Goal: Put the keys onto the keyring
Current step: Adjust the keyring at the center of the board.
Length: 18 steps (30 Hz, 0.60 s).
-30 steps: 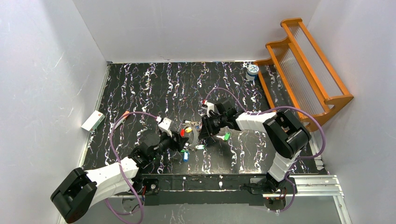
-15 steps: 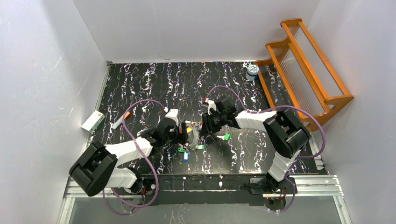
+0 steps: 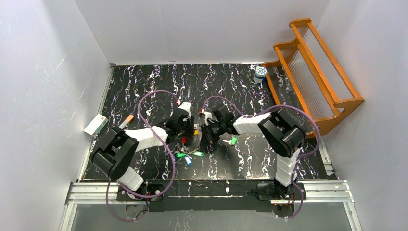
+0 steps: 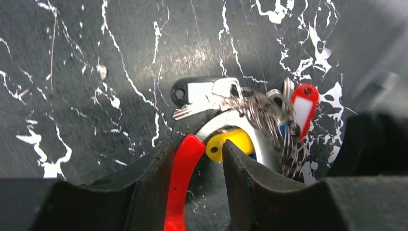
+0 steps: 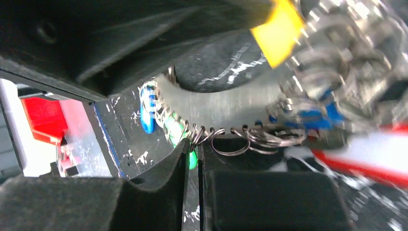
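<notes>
The keyring (image 3: 195, 139) lies mid-table between both grippers, and in the left wrist view it is a silvery band (image 4: 260, 139) hung with small wire rings. My left gripper (image 3: 185, 131) (image 4: 198, 147) stands open over it. A red key head (image 4: 185, 168) lies along its left finger and a yellow key head (image 4: 231, 142) sits at its right fingertip. My right gripper (image 3: 208, 133) (image 5: 195, 147) is shut on a wire ring at the edge of the keyring (image 5: 226, 108). Green (image 3: 181, 154) and blue (image 3: 188, 161) keys trail in front. One green key (image 3: 234, 140) lies apart to the right.
A wooden rack (image 3: 312, 72) stands at the back right with a white-and-blue jar (image 3: 260, 72) beside it. A white box (image 3: 95, 124) and an orange-tipped stick (image 3: 126, 120) lie at the left edge. A red-and-white tag (image 4: 304, 108) hangs among the rings.
My left arm has swung back and right, bringing its gripper onto the keyring. The right gripper has shifted slightly left and its jaws have narrowed. The trailing keys have slid left.
</notes>
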Available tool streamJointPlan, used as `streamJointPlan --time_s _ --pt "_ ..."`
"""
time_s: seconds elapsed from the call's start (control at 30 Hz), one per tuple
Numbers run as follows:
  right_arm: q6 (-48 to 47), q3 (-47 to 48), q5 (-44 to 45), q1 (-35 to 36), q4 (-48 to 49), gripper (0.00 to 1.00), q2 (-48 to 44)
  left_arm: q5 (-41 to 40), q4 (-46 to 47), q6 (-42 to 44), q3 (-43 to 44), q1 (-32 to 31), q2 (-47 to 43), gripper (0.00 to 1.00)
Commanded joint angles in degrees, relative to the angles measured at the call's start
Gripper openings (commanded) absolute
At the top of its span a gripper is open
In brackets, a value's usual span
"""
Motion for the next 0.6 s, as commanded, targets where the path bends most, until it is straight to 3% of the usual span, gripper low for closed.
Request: streamJointPlan --time_s 0.0,0.13,0.23,0.37,0.57 --pt "-0.6 2.8 -1.5 4.1 0.7 0.18 1.5 -2.2 -8.2 6.7 3.0 -0.1 2.9 0.40" --pt "-0.7 1.7 -1.5 4.7 1.2 0.24 0.0 -4.2 -8.5 12.0 5.3 -0.1 1.8 0.42" --pt "-0.6 -0.2 0.7 3.7 1.4 0.36 -3.0 -5.8 -8.0 14.2 5.1 -0.1 -1.3 0.51" --pt "0.2 -3.2 2.7 1.3 2.6 0.45 -7.6 -7.1 -5.7 15.0 1.2 -0.1 -7.4 0.61" --pt "-0.6 -3.7 4.3 -0.7 1.0 0.47 -10.2 -7.8 -2.8 10.0 -7.2 0.1 -19.3 0.65"
